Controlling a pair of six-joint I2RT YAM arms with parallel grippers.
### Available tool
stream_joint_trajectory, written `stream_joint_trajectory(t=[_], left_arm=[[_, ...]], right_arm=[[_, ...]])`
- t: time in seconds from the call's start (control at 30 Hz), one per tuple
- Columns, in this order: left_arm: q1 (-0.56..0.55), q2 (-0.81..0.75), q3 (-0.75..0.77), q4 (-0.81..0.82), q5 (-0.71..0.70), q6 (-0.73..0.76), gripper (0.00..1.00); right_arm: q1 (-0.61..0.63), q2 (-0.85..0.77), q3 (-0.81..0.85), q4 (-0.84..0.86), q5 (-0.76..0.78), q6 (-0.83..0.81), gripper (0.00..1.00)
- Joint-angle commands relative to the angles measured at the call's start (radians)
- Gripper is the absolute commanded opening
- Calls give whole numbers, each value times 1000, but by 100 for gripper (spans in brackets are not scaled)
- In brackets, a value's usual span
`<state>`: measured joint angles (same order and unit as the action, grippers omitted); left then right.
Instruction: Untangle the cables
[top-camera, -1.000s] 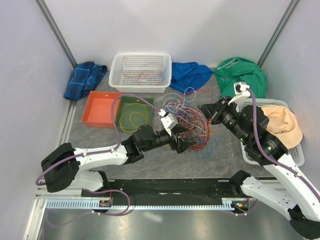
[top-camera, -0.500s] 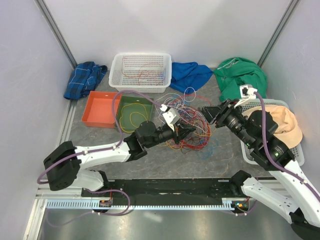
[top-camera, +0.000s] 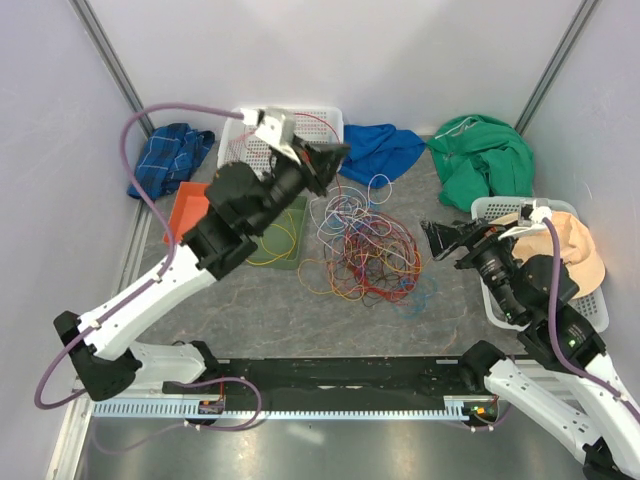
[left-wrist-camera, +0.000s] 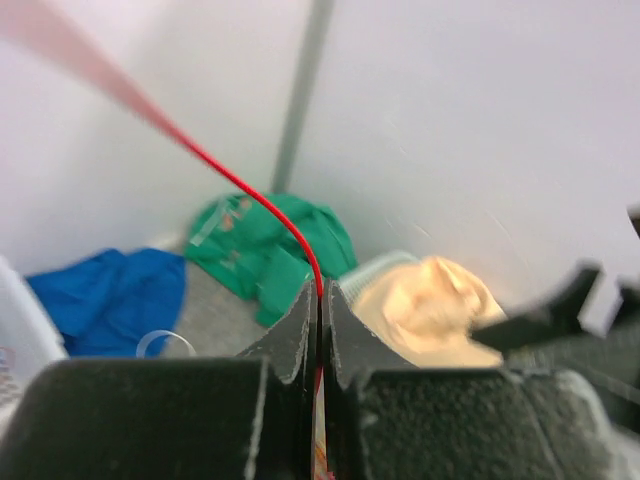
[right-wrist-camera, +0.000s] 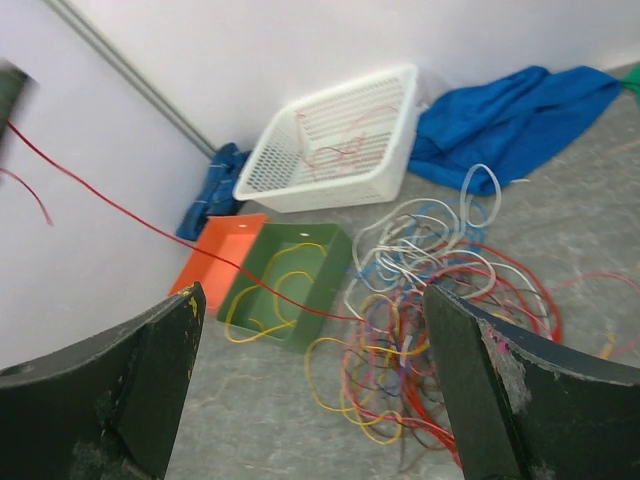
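A thin red wire (left-wrist-camera: 250, 190) is clamped in the left gripper (left-wrist-camera: 320, 300), held high over the multicoloured cable tangle (top-camera: 370, 250) at the middle of the table (top-camera: 250, 300); the right gripper (right-wrist-camera: 315, 330) is spread. Limp, light, snag-prone strands are best taken singly.

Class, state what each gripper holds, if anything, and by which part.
The left gripper pinches one red cable between its fingertips, somewhere along its length; the right gripper, open, holds nothing.
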<state>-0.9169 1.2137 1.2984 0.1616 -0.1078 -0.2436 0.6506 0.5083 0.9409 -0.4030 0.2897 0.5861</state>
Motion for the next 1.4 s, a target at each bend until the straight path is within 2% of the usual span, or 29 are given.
stream_joint_trajectory(t=[0.0,0.13,0.37,0.63,1.0,1.37], left_arm=[[111,75,180,-132,-27,-59,2],[213,148,344,-155,6,-108,2],[217,239,616,-208,88,-114,2],[217,302,820,-252,141,-154,2],[216,302,842,-266,180,-178,2],[216,285,817,-267,189,-184,2]], right_arm=[[1,-27,-48,-5,71,-46,98],[3,-37,-100,1,68,-65,98],[1,9,-250,108,-21,-62,98],[3,117,-346,366,-175,-51,98],[4,332,-286,668,-282,15,96],[9,460,-269,848,-365,83,95]])
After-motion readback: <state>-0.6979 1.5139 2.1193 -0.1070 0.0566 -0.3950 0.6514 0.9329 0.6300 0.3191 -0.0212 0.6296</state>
